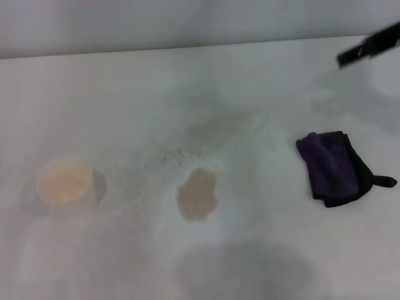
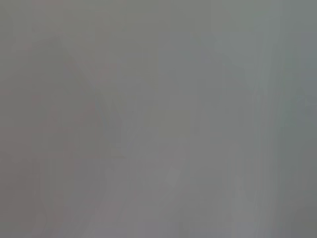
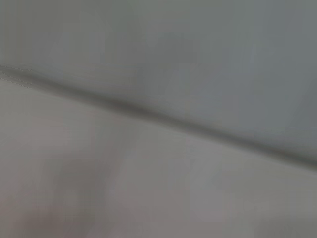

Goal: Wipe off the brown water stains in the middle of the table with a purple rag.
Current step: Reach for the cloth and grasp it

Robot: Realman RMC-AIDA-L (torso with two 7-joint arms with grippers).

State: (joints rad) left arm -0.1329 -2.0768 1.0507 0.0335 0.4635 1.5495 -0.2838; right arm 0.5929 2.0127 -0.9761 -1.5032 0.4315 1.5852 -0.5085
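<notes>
The brown water stains [image 1: 197, 194] form one tan blotch near the middle of the white table [image 1: 262, 250]. The purple rag [image 1: 333, 166] lies folded on the table to the right of the stain, its black edging and loop tab toward the right. My right gripper [image 1: 369, 45] shows only as a dark tip at the upper right, above the table and well behind the rag. My left gripper is out of view. The left wrist view shows only plain grey. The right wrist view shows the table edge [image 3: 163, 119] and a wall.
A paper cup [image 1: 65, 182] with pale tan liquid stands at the left of the table. Faint grey speckles [image 1: 181, 150] lie behind the stain. A wall runs along the table's far edge.
</notes>
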